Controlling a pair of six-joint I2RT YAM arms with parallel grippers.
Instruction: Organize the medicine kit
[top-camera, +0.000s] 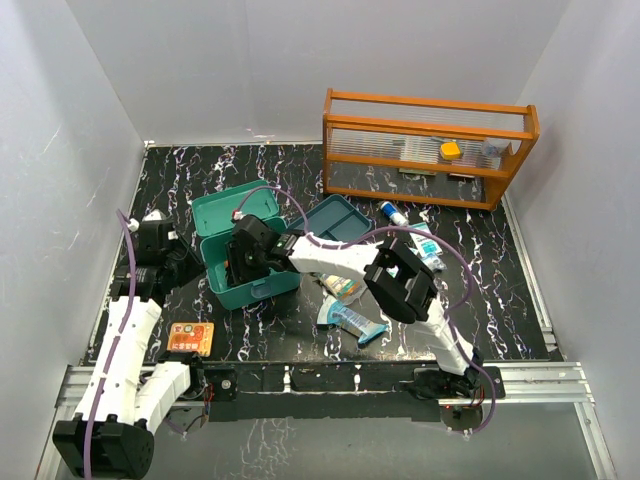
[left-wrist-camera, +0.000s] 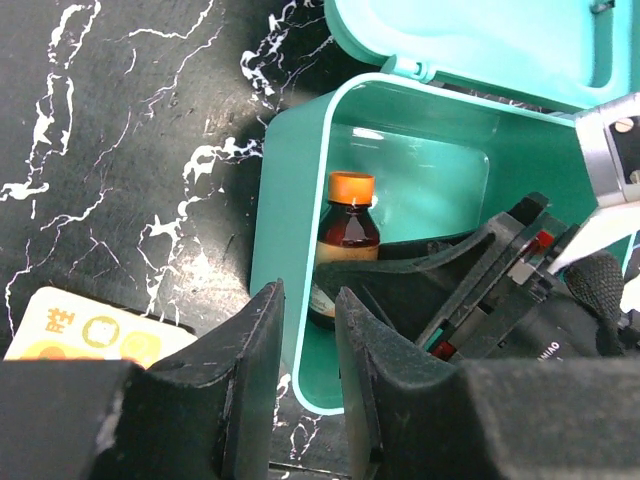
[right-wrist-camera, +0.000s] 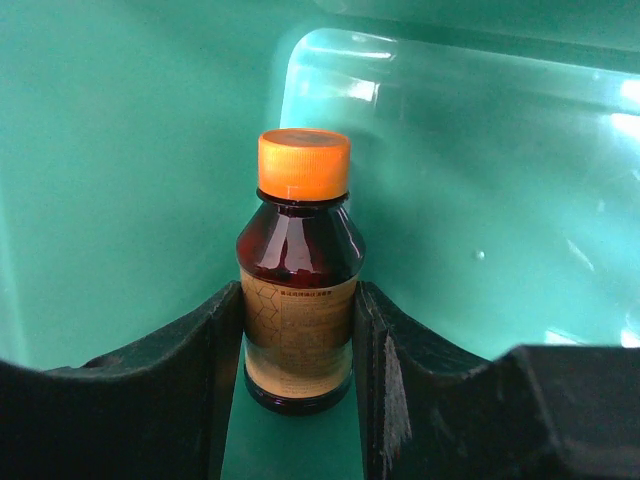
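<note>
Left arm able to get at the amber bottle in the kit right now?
Probably not: the right gripper clasps the amber bottle inside the medicine kit, and its arm fills the opening.

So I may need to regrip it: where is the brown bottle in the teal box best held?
On the straight labelled body of the brown bottle, below the shoulder, with the tool coming down from the box's open middle. It stands upright near a corner of the medicine kit, so walls block the other sides.

The medicine kit (top-camera: 225, 205) is teal, the bottle (right-wrist-camera: 298, 290) amber, orange-capped, the table (top-camera: 500, 290) white-veined black.
</note>
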